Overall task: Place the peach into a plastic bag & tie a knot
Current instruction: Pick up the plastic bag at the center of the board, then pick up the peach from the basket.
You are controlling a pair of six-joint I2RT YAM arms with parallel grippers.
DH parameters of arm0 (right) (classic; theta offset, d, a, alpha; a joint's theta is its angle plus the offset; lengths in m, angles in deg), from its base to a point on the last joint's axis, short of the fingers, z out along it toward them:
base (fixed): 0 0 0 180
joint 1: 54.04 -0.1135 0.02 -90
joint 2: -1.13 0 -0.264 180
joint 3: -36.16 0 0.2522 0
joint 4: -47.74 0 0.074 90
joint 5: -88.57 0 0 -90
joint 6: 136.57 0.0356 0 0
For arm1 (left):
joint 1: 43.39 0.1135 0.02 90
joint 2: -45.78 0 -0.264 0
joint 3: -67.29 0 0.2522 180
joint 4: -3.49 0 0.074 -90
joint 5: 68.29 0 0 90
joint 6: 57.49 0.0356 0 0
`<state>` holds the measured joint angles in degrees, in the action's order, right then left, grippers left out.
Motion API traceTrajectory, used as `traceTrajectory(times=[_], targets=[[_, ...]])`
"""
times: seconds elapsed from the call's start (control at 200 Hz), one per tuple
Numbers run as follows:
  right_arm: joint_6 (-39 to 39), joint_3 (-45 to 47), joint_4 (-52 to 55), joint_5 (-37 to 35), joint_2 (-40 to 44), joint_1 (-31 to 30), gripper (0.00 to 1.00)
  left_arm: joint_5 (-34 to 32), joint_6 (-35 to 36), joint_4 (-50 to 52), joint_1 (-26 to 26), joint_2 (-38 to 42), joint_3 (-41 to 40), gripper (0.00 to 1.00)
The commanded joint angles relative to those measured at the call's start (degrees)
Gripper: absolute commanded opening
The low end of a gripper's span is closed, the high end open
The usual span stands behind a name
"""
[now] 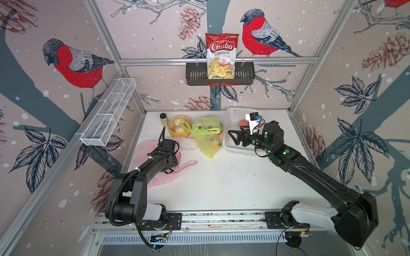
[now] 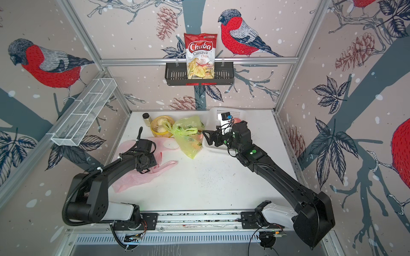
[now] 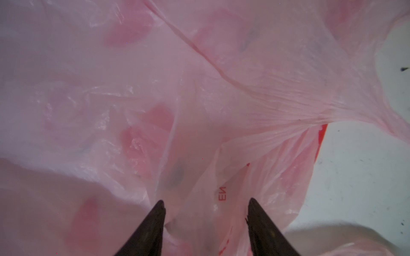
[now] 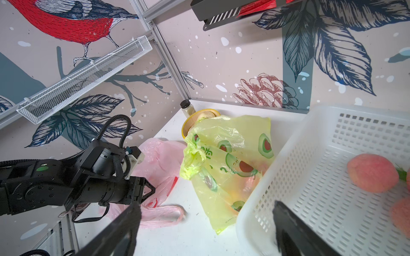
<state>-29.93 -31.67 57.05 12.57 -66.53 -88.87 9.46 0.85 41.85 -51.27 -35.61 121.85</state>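
A pink-orange peach [image 4: 372, 172] lies in the white slotted basket [image 4: 332, 177] at the back right; in both top views it peeks out behind the right wrist [image 1: 243, 122] [image 2: 237, 120]. Another peach [image 4: 401, 212] shows partly at the frame's edge. The pink plastic bag [image 1: 159, 177] [image 2: 133, 177] lies flat and crumpled on the table's left side. My left gripper [image 3: 206, 201] [image 1: 168, 171] points down onto the bag, jaws apart, with loose pink film [image 3: 199, 88] between the fingers. My right gripper [image 4: 207, 205] [image 1: 235, 137] hovers open and empty over the basket's left rim.
A knotted yellow-green bag [image 1: 208, 135] with avocado print lies between bag and basket. Behind it stand a yellow bowl [image 1: 178, 126] and a small jar [image 1: 163, 118]. A chips bag [image 1: 221, 55] sits in a black wall basket; a white wire shelf [image 1: 108, 110] hangs on the left wall.
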Motion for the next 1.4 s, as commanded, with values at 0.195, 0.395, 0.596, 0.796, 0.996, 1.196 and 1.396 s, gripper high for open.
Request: traceTrajectory(times=[0.195, 0.395, 0.596, 0.796, 0.996, 1.196, 1.396], targets=[[1.9, 0.5, -2.3, -1.6, -1.2, 1.5, 0.91, 2.1, 0.0, 2.8, 0.0, 2.9, 3.5, 0.0], [6.1, -6.4, 5.9, -16.4, -9.6, 5.8, 0.97, 6.8, 0.1, 10.3, -0.5, 15.9, 9.5, 0.0], [6.0, -19.0, 15.2, -20.8, -26.1, 11.8, 0.98, 10.2, 0.2, 15.0, -0.4, 28.8, 13.8, 0.0], [4.1, -32.0, 23.3, -28.6, -41.0, 13.8, 1.0, 16.8, 0.0, 18.4, -0.4, 32.4, 24.1, 0.0], [3.2, -39.6, 28.7, -33.8, -48.5, 15.0, 1.0, 31.4, -3.2, 10.7, -0.3, 32.4, 27.5, 0.0], [3.7, -38.2, 30.4, -31.5, -49.6, 15.7, 0.98, 41.7, -11.2, -4.1, -0.3, 32.7, 20.2, 0.0], [3.7, -36.5, 30.4, -31.8, -50.5, 15.8, 1.0, 41.8, -15.8, -10.6, -0.3, 32.7, 13.7, 0.0]])
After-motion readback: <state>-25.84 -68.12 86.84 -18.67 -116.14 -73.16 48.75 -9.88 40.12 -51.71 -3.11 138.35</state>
